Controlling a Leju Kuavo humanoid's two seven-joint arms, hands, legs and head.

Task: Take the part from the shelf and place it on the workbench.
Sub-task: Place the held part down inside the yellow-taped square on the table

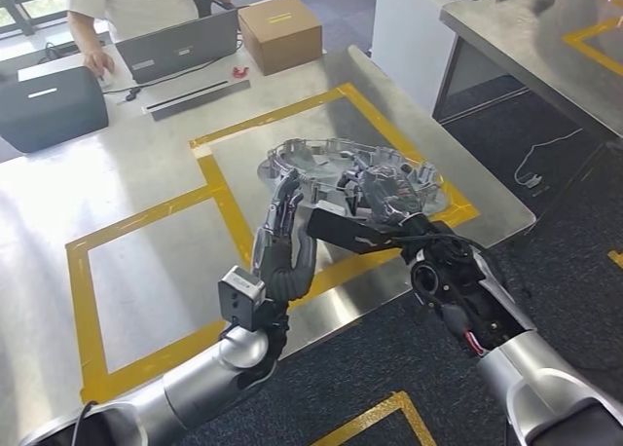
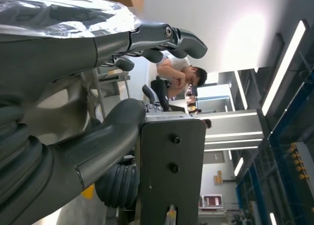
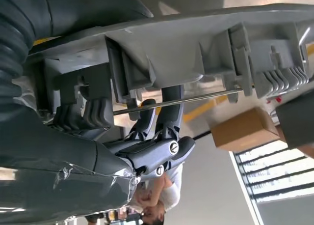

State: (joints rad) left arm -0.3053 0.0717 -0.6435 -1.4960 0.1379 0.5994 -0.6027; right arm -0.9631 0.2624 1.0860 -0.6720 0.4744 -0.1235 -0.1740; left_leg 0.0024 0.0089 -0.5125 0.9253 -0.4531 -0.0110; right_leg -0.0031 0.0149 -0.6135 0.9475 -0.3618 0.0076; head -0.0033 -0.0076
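Left hand (image 1: 282, 256) hovers over the desk (image 1: 147, 271), fingers (image 1: 282, 207) slightly bent, holding nothing, just beside the part. Right hand (image 1: 400, 212) grips the grey part (image 1: 346, 168), fingers wrapped on it, low over the yellow-taped square (image 1: 213, 178).

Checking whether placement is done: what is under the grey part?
The steel workbench, inside a yellow-taped square. The right hand covers the part at its near edge; contact there is hidden.

part (image 1: 352, 173) near edge hidden by right hand (image 1: 385, 198)
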